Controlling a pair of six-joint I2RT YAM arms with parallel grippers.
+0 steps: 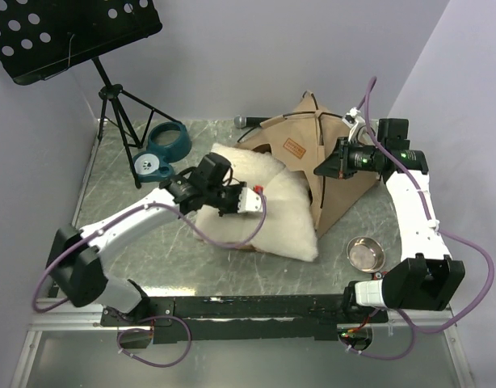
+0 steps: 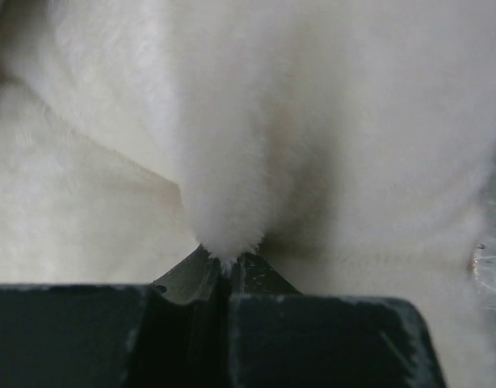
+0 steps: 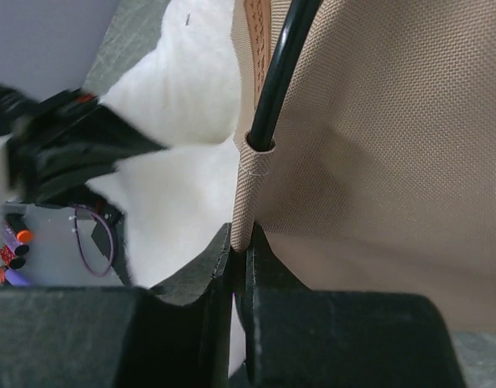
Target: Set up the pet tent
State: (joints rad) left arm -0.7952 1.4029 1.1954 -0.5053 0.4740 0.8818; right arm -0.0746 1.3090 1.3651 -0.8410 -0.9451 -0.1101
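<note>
1. At the back right of the table (image 1: 296, 271), there's the tent (image 1: 337, 202): tan and slumped rather than standing, its left side right up against the white cushion (image 1: 288, 218).
2. Look at the line of it. The long axis runs back to front, one tip up by the back wall and the opposite corner pointing down toward the arms, just beside the cushion's right edge.
3. Thin black poles come together near that far tip, and the small brown label (image 1: 293, 149) faces up at the overhead camera.
4. Over to the right gripper (image 3: 240, 250), reaching in from the tent's right side. Its fingers are pressed together on the edge of a tan fabric sleeve (image 3: 246, 194).
5. A black pole (image 3: 282, 73) slides into that same sleeve just above the pinch and runs up and away along the fabric, so the grip is on cloth and not on the pole itself.
6. Now the left gripper (image 2: 225, 271), stretched across the middle of the table and over the cushion. Its fingers are squeezed tight on a tuft of the white plush, which bunches into a fold rising out of the tips.
7. So both arms are clamped on something soft, one on the cushion and one on the tent, with the two grippers near each other but apart.
8. Around the edges, a blue bowl (image 1: 163, 145) sits at the back left under a black music stand (image 1: 70, 32), and a steel bowl (image 1: 366, 253) sits near the right arm, in front of the tent.
</note>
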